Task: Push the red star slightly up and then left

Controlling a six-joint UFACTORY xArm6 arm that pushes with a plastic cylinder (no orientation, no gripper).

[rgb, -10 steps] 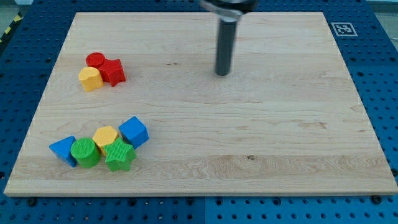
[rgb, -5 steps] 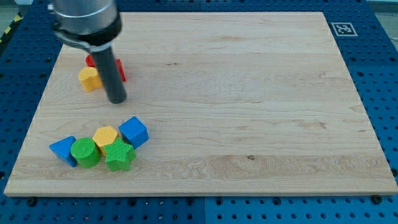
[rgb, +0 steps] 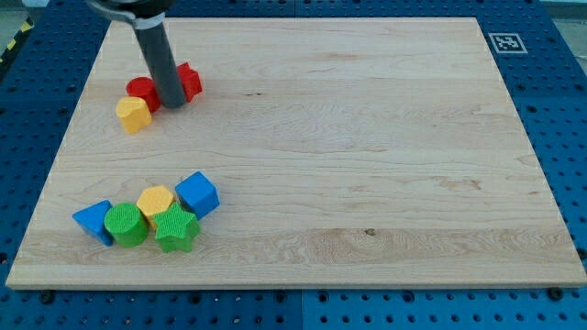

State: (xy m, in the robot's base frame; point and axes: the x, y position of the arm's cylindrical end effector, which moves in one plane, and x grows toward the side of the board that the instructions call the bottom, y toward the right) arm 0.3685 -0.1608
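Note:
The red star (rgb: pixel 188 81) lies on the wooden board (rgb: pixel 367 137) near the view's top left, partly hidden behind my rod. My tip (rgb: pixel 171 101) sits just below and to the left of the star, touching it. A red cylinder (rgb: pixel 140 91) lies just left of the tip, and a yellow block (rgb: pixel 134 114) sits just below that cylinder.
A cluster lies at the view's bottom left: a blue triangular block (rgb: pixel 94 221), a green cylinder (rgb: pixel 125 225), a yellow hexagonal block (rgb: pixel 155 200), a green star (rgb: pixel 176 228) and a blue cube (rgb: pixel 197 193). A marker tag (rgb: pixel 506 41) is at the board's top right corner.
My tip swept from the board's upper middle to the left, then moved up into the red group. The red star has shifted up and to the right, away from the yellow block.

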